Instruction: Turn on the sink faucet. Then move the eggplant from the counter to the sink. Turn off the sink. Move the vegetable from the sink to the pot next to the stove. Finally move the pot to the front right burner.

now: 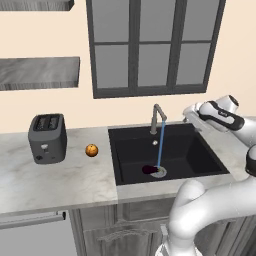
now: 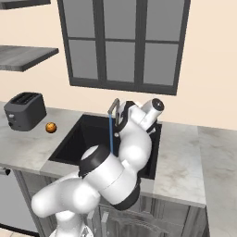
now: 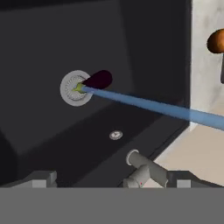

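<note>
Water runs in a blue stream [image 1: 161, 145] from the sink faucet [image 1: 157, 117] down onto the silver drain [image 1: 159, 173] of the black sink [image 1: 131, 145]. The dark purple eggplant [image 1: 148, 170] lies on the basin floor, touching the drain's left side. My gripper [image 1: 188, 114] hangs open and empty above the sink's back right corner, just right of the faucet. In the hand view the eggplant [image 3: 100, 79] rests beside the drain [image 3: 74, 89], and the faucet's base and handle [image 3: 142, 169] sit close between my fingertips [image 3: 43, 179]. The pot and stove are out of view.
A small round orange fruit [image 1: 91, 150] and a dark toaster [image 1: 47, 137] stand on the marbled counter [image 1: 60, 185] left of the sink. A window and wall rise behind the faucet. My own arm [image 2: 134, 143] blocks much of the sink in the right base view.
</note>
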Controlling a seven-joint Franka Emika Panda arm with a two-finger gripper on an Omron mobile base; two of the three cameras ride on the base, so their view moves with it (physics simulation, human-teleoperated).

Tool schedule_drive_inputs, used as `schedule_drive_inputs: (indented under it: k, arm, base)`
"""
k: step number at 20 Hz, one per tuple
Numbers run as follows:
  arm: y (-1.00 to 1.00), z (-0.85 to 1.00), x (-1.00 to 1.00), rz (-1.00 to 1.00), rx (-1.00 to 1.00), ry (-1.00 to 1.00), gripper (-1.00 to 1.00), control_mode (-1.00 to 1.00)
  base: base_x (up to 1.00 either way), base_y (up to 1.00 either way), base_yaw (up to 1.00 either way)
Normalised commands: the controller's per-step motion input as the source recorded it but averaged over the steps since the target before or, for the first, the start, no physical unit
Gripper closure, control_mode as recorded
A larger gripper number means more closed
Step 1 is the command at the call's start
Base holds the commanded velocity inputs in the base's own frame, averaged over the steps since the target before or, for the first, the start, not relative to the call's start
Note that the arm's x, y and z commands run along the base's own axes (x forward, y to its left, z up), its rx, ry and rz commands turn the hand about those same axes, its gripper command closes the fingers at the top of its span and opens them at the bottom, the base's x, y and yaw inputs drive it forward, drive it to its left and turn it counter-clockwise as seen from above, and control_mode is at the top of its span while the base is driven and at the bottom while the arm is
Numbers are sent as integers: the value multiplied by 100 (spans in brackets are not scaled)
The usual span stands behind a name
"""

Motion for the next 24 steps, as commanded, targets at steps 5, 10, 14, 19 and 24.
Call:
schedule_drive_inputs:
  k: [5, 10, 14, 19, 24]
  arm:
    - [0, 2, -7, -27, 15, 16, -100, -100]
    - [0, 4, -2, -22, 16, 24, -100, -100]
    - [2, 0, 0, -19, 17, 20, -100, -100]
    - [-2, -2, -16, -5, 17, 12, -100, -100]
    - [24, 0, 0, -8, 12, 14, -100, -100]
  base:
    - [0, 0, 0]
    - [0, 0, 0]
    - [0, 0, 0]
    - [0, 0, 0]
    - [0, 0, 0]
